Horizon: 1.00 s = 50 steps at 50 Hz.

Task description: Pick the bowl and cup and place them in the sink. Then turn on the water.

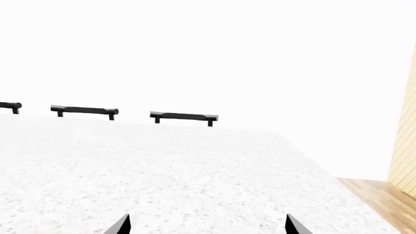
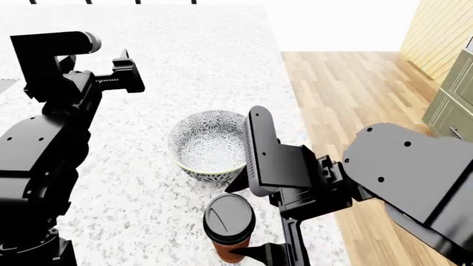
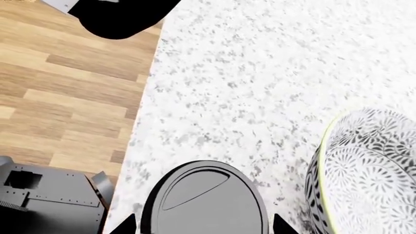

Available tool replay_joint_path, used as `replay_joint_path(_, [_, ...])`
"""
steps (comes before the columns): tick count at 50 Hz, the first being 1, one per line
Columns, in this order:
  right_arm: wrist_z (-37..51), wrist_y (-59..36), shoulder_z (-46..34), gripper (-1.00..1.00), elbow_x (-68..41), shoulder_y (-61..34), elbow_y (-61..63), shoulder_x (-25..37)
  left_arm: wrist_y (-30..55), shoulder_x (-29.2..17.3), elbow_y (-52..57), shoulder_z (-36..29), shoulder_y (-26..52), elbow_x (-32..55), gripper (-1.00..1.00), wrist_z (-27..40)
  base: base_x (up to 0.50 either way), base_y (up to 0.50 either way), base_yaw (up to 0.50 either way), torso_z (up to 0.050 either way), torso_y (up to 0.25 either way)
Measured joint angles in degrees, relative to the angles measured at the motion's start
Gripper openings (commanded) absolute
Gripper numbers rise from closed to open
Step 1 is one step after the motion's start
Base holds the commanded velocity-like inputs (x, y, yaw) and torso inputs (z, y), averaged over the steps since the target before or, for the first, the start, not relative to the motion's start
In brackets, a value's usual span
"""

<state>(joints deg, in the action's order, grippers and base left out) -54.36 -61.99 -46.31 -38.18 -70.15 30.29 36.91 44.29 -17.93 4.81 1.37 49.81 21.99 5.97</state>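
Observation:
The bowl (image 2: 209,145), white with a dense grey-black floral pattern, sits on the speckled white counter (image 2: 185,66) near its right edge. Just in front of it stands the cup (image 2: 229,224), orange-brown with a black lid. My right gripper (image 2: 235,220) is open and straddles the cup. In the right wrist view the cup lid (image 3: 204,195) fills the space in the right gripper (image 3: 202,225), with a thin gap on each side. The bowl (image 3: 364,170) is close beside it. My left gripper (image 1: 208,225) is open and empty above bare counter. The sink is out of view.
The counter's right edge (image 2: 284,111) drops to a wooden floor (image 2: 355,88). Pale cabinets (image 2: 443,39) stand at the far right. Black bar handles (image 1: 184,117) line the white wall beyond the counter's far end. My left arm (image 2: 44,138) hangs over the counter's left side.

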Motion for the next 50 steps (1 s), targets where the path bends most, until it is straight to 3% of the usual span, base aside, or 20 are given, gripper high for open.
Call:
replay_joint_path(14, [-0.35, 2.22, -1.52, 1.00, 1.28, 0.72, -2.37, -0.82, -0.27, -0.22, -0.38, -0.10, 0.04, 0.09, 1.00, 0.18, 0.00, 0.00, 0.00, 0.000, 0.000])
replay_joint_path(15, [-0.37, 2.36, -1.60, -1.00, 1.33, 0.78, -2.50, -0.86, -0.26, -0.23, -0.40, -0.12, 0.07, 0.09, 1.00, 0.20, 0.00, 0.00, 0.00, 0.000, 0.000])
replay_joint_path(34, [0.21, 2.26, -1.57, -1.00, 0.76, 0.46, -2.96, -0.70, -0.80, -0.35, -0.95, -0.46, -0.02, 0.20, 1.00, 0.31, 0.00, 0.00, 0.00, 0.000, 0.000])
replay_joint_path(50, [1.58, -2.13, 3.34, -1.00, -3.14, -2.57, 0.12, 2.78, -0.78, -0.56, -0.55, -0.77, -0.53, 0.59, 1.00, 0.28, 0.00, 0.00, 0.00, 0.000, 0.000])
